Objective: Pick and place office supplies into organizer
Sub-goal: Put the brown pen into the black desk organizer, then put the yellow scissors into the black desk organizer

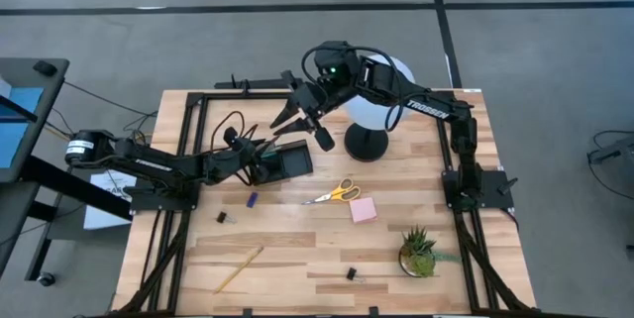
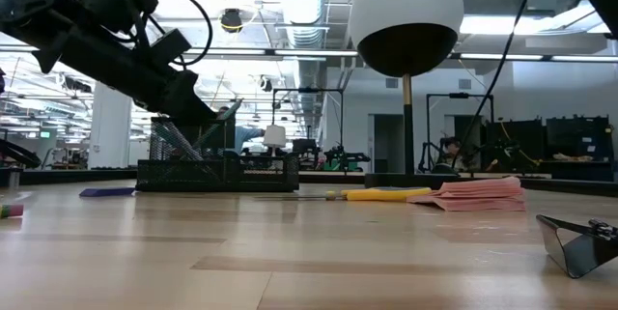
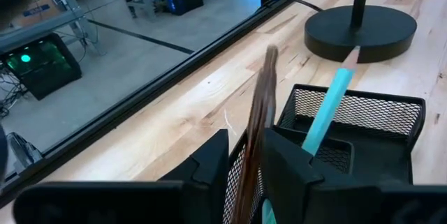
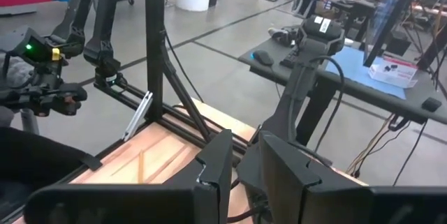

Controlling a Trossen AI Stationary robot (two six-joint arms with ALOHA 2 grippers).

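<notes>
From above I see the left tool (image 1: pixel 260 158) at the organizer (image 1: pixel 289 162) on the counter (image 1: pixel 297 249); the right tool (image 1: pixel 294 112) hangs above it, clenched. Scissors (image 1: pixel 335 194), pad (image 1: pixel 363 209) and pencil (image 1: pixel 239 269) lie loose. Left wrist: my tool grips a brown pen (image 3: pixel 257 130) over the cup — teal pencil (image 3: pixel 327 109) already inside.

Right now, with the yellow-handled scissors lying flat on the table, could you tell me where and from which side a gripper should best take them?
Grip the scissors from straight above, at the narrow neck where the yellow handle loops meet the blades. They lie flat with open wood around them, the handles towards the pink sticky-note pad, so the fingers should close across the neck, not along its length.
</notes>
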